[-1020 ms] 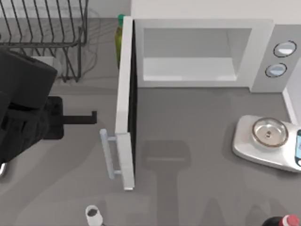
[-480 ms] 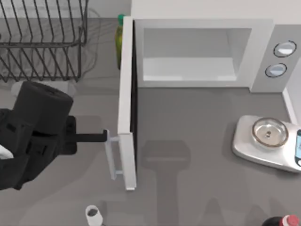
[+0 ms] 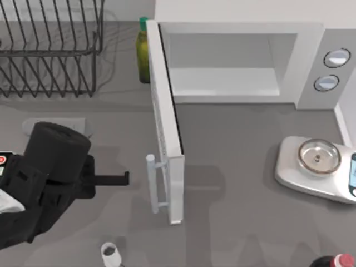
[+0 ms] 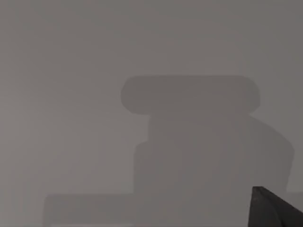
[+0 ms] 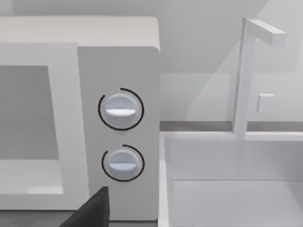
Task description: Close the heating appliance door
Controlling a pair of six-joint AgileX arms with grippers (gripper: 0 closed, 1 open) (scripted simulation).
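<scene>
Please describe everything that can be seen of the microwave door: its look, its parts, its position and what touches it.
The door is a flat white panel, plastic-looking, seen edge-on from above with a dark inner edge. It stands upright and wide open, hinged at the left front corner of the microwave, and angles out over the grey table toward the near side. A pale bar handle sits on its outer face near the free end. The left gripper is just left of the handle, with a small gap between them.
</scene>
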